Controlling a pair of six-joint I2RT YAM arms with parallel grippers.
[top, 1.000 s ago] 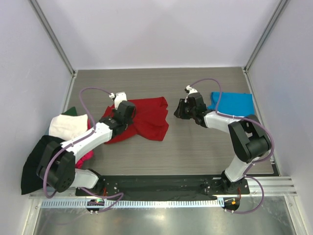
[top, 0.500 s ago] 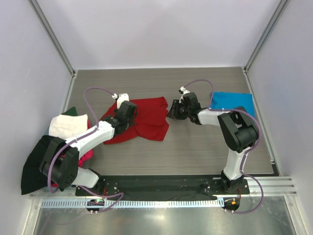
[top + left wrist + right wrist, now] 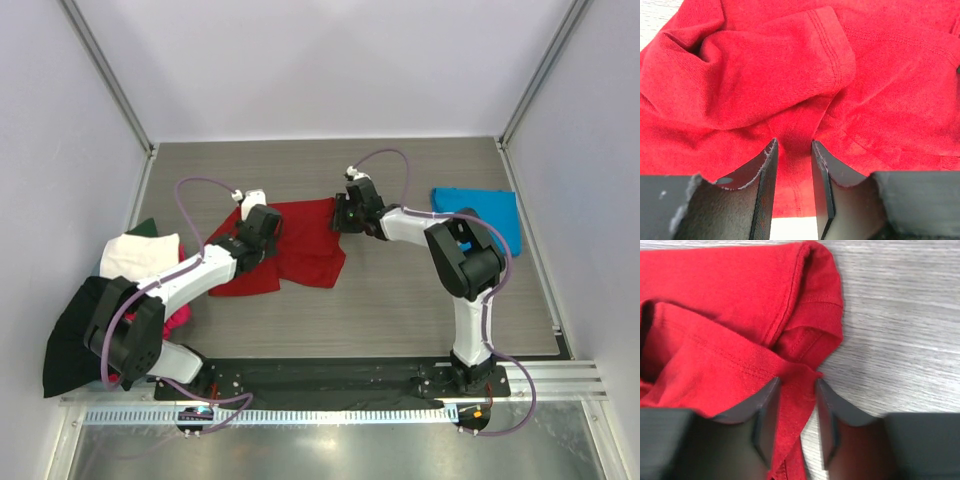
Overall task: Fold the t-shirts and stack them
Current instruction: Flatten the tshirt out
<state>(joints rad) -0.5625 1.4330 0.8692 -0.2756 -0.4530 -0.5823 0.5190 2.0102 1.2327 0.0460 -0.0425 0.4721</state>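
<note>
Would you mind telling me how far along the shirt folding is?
Early. Nothing is stacked yet. In hand: both pincers, left and right, straddle the crumpled red shirt. The blue shirt lies alone at the right, and the pile at the left awaits.

red t-shirt (image 3: 850, 75): soft fuzzy matt cloth; table (image 3: 900, 315): grey woodgrain, matt; claw fingers (image 3: 757, 200): matt black

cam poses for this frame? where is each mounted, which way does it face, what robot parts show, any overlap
Top external: above and behind the bases, facing down; both arms, red shirt, blue shirt.
Left wrist: on the left gripper, looking down at red cloth; its two fingers show.
Right wrist: on the right gripper, over the shirt's edge and table; its fingers show.
All three share the red shirt.
</note>
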